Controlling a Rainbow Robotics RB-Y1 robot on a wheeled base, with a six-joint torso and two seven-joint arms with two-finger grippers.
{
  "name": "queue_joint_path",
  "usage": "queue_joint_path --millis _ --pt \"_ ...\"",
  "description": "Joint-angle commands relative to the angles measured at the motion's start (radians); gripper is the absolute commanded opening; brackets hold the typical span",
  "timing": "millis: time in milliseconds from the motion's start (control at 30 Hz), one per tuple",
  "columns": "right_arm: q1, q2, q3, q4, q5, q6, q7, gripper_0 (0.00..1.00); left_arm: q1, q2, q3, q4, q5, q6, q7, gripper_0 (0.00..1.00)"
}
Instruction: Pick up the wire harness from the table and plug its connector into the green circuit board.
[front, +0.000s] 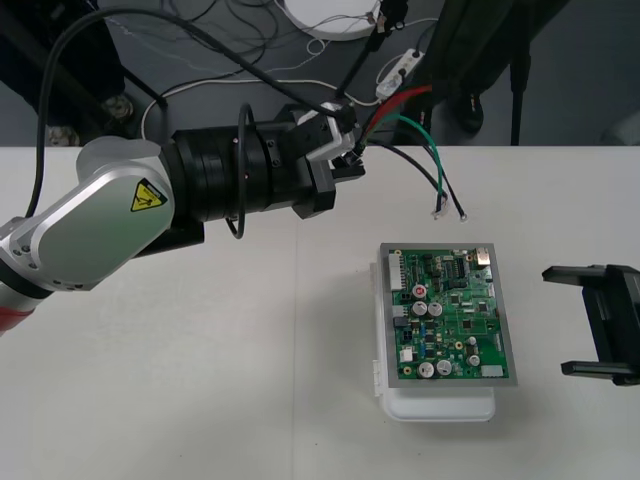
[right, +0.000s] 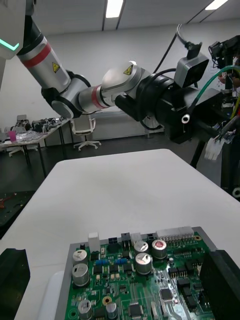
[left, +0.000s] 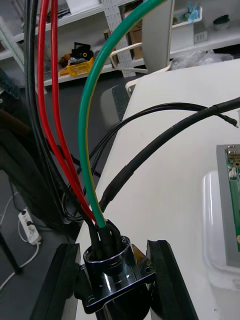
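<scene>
The left gripper (front: 348, 160) is hanging over the far part of the plain light table (front: 200, 380) and is clamping the round metal socket with a flange (left: 113, 267) of the small wire harness between its black fingers (left: 64, 280). The thin red, green and black wires (front: 425, 150) are arching to the right, and their free ends are staying apart from the green circuit board (front: 455, 310) on its white base (front: 440, 408). The harness is seeming light and floppy. The stiff socket is probably the safest place for holding it. The right gripper (front: 566, 320) is moving beside the board with its fingers spread.

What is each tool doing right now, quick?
Left tool: shut on the harness socket.
Right tool: open, empty, right of the green circuit board.
</scene>
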Motion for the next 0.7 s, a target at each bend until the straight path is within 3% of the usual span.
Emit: queue_joint_path --millis 33,200,700 --pt "0.020 -0.055 -0.083 -0.070 -0.009 -0.013 -0.116 1.00 0.033 -0.044 0.000 -0.031 -0.072 0.082 -0.010 0.00" --pt "0.079 -0.078 -0.158 -0.156 -0.028 0.034 -0.189 1.00 0.049 -0.062 -0.001 -0.021 -0.089 0.097 -0.012 0.00" --pt "0.416 -0.051 -0.613 -0.504 0.074 0.309 -0.465 1.00 0.043 -0.145 -0.001 0.104 -0.081 0.139 -0.004 0.00"
